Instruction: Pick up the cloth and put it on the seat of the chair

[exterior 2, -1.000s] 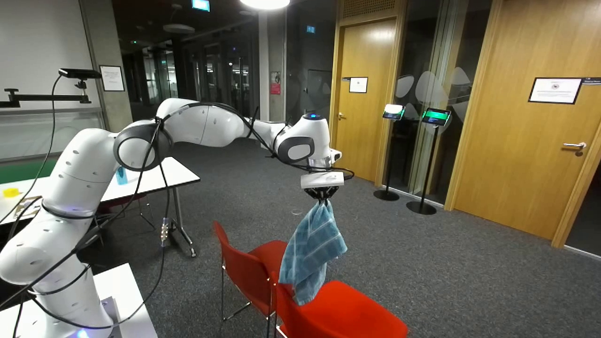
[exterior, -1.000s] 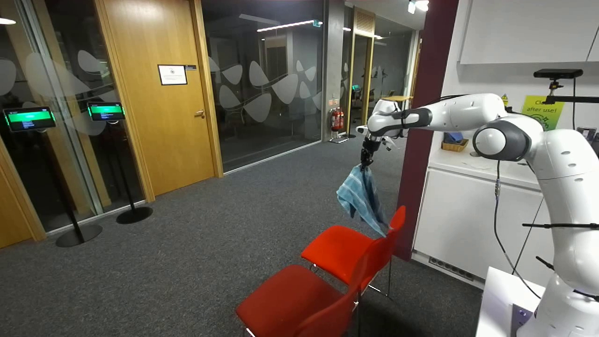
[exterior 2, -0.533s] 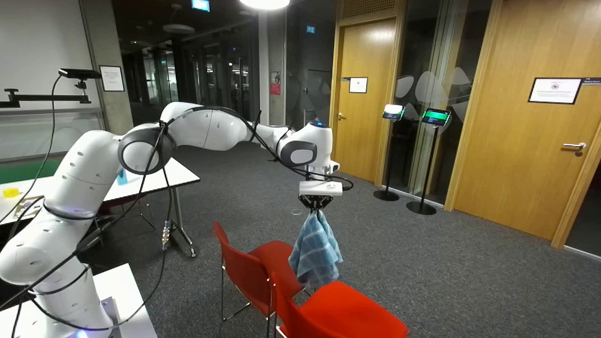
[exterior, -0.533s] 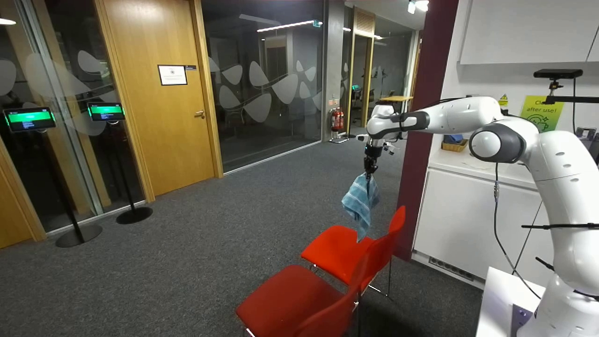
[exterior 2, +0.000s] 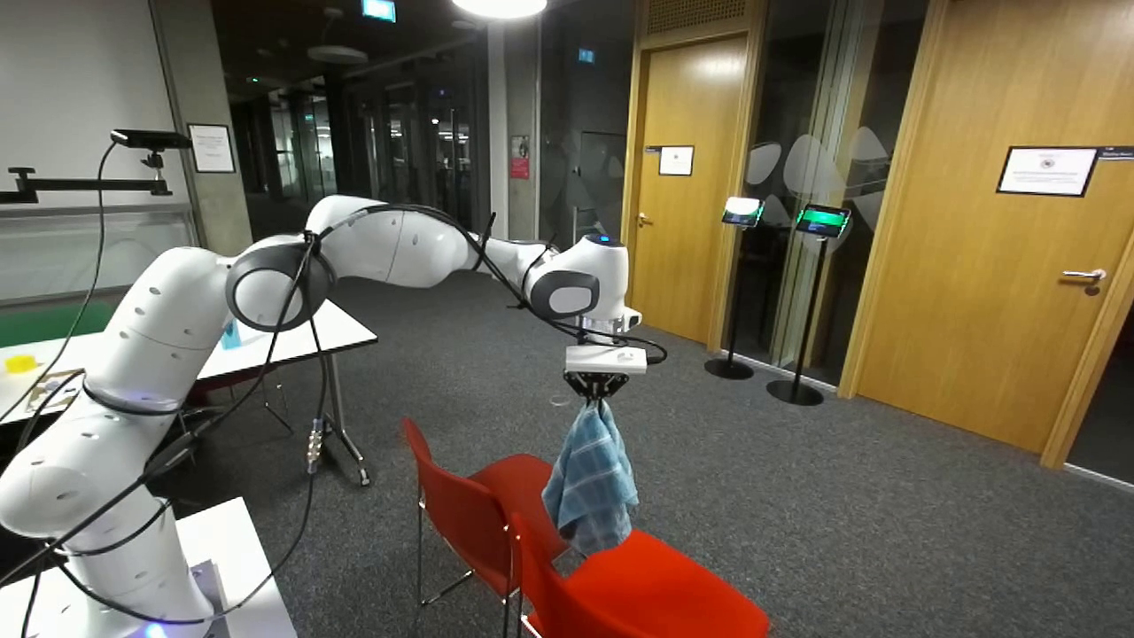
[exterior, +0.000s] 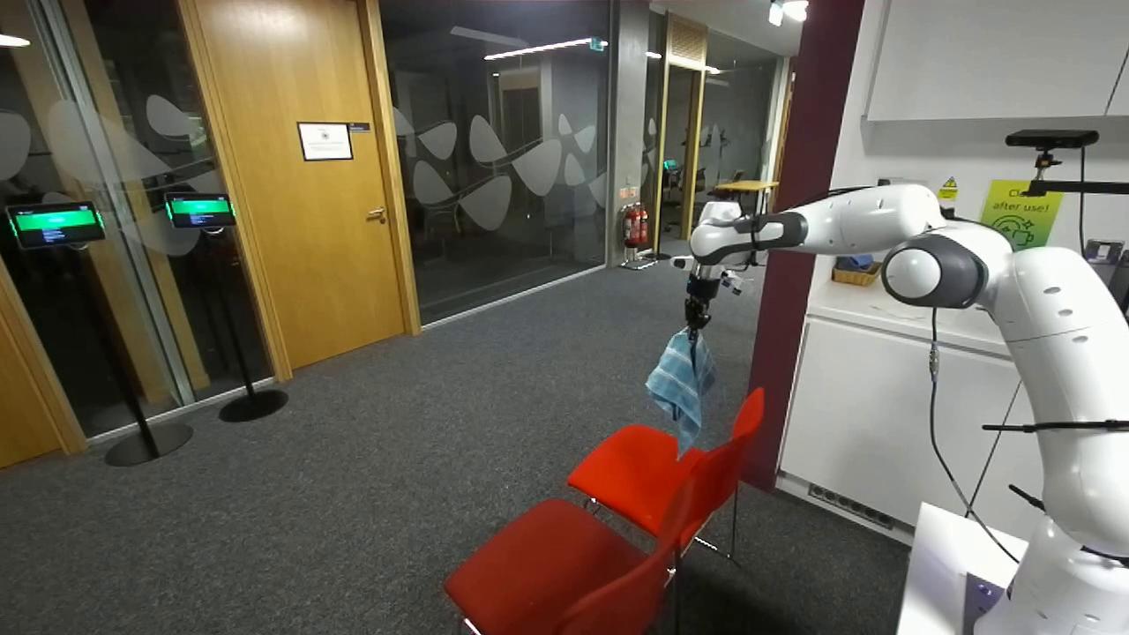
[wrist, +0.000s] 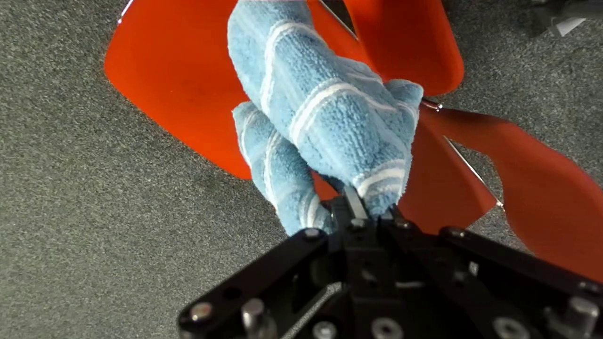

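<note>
The light-blue cloth with whitish stripes hangs limp from my gripper in both exterior views [exterior: 681, 379] [exterior 2: 591, 478]. My gripper [exterior: 694, 328] [exterior 2: 594, 400] points down and is shut on the cloth's upper part. The wrist view shows the fabric [wrist: 334, 103] pinched between the fingertips [wrist: 372, 207]. The bright red chair [exterior: 631, 472] [exterior 2: 664, 589] is below; its seat also shows in the wrist view [wrist: 174, 80]. The cloth's lowest corner overlaps the seat near the backrest in an exterior view. I cannot tell whether it touches the seat.
A darker red chair [exterior: 542, 564] [exterior 2: 465, 514] stands right beside the bright one. Its seat [wrist: 443, 193] lies right of the cloth in the wrist view. A white table [exterior 2: 328, 328] and a white counter [exterior: 935, 322] stand farther off. Cables [exterior 2: 310, 425] hang from the arm.
My gripper has come down a little with the cloth. The cloth's lower end has swung away from the chair's backrest and now hangs straighter down.
</note>
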{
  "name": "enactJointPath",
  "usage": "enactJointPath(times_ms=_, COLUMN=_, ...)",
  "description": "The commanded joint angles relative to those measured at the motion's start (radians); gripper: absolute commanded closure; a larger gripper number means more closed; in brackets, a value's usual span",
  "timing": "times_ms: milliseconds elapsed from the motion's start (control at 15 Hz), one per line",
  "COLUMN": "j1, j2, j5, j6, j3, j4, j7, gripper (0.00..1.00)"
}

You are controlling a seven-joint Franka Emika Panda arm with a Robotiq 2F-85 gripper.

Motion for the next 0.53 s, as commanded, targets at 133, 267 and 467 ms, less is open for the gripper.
enactJointPath(times_ms=133, j1=0.000, j2=0.047, j5=0.004, j6=0.206, j3=0.005, j4=0.032, j7=-0.056, gripper=0.99)
enactJointPath(times_ms=267, j1=0.001, j2=0.063, j5=-0.006, j6=0.288, j3=0.010, j4=0.031, j7=-0.081, gripper=0.99)
enactJointPath(times_ms=467, j1=0.004, j2=0.078, j5=-0.019, j6=0.368, j3=0.014, j4=0.025, j7=-0.104, gripper=0.99)
